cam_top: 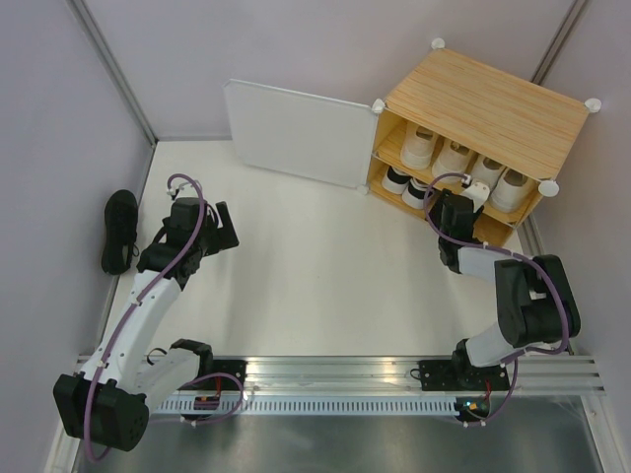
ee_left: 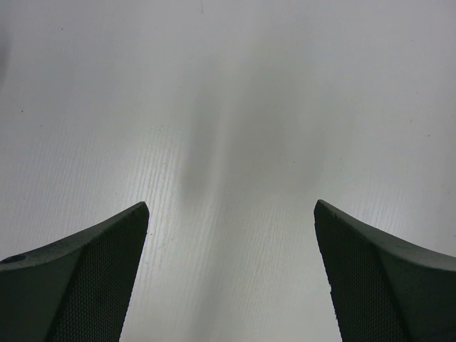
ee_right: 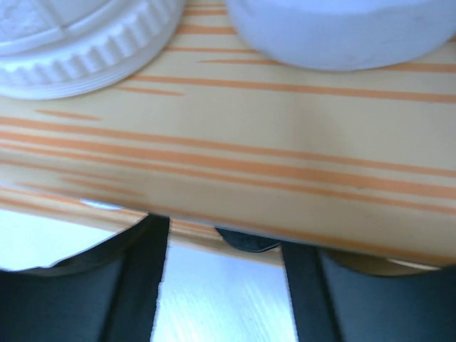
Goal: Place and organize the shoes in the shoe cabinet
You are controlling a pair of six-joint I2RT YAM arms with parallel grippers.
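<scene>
The shoe cabinet (cam_top: 493,99) stands at the back right with its white door (cam_top: 296,133) swung open. Several white and cream shoes (cam_top: 454,158) fill its two shelves. A black shoe (cam_top: 120,232) lies on the table at the far left. My right gripper (cam_top: 441,204) reaches into the cabinet's lower opening. In the right wrist view my right gripper (ee_right: 226,235) is open under the wooden shelf (ee_right: 285,157), with white soles (ee_right: 78,35) above. A small dark shape (ee_right: 249,241) sits past the shelf edge. My left gripper (cam_top: 225,229) (ee_left: 231,205) is open over bare table.
Grey walls enclose the white table (cam_top: 315,256) on the left, back and right. The open door stands across the back middle. A metal rail (cam_top: 335,379) with both arm bases runs along the near edge.
</scene>
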